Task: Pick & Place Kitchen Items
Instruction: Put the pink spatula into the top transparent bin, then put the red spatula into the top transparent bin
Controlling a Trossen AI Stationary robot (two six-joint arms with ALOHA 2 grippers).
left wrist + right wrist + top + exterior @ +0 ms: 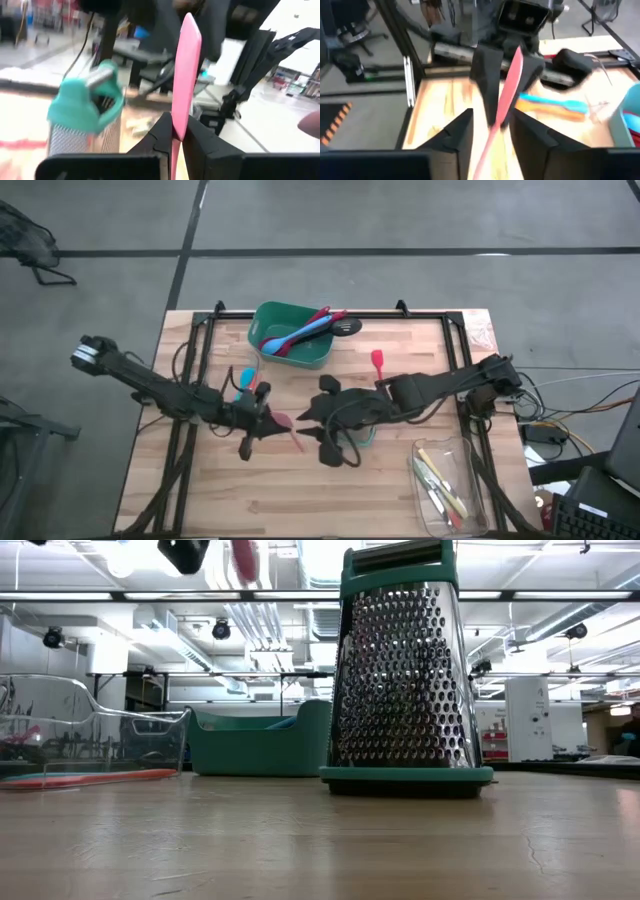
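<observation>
A pink spatula [284, 422] hangs in the air over the table's middle, between my two grippers. My left gripper [172, 137], reaching in from the table's left, is shut on it. My right gripper [492, 137] comes from the right and is open, its fingers standing on either side of the spatula's handle [490, 145] with a gap on both sides. A green tub [292, 332] at the far edge holds blue and red spoons, and a black slotted spoon [346, 327] lies at its right. A red spatula [378, 362] and blue and orange spatulas [245, 380] lie on the table. My left gripper pinches the pink spatula between its two fingers at the lower end of the blade [177, 131], where it narrows. The fingers come level from the table's left. The blade [187, 65] stands above the fingers and the spatula is lifted clear of the table.
A teal-framed metal grater [400, 670] stands upright on the table below my right arm. A clear tray [447, 480] with pale-handled tools sits at the near right. The wooden table top is bare at the near left.
</observation>
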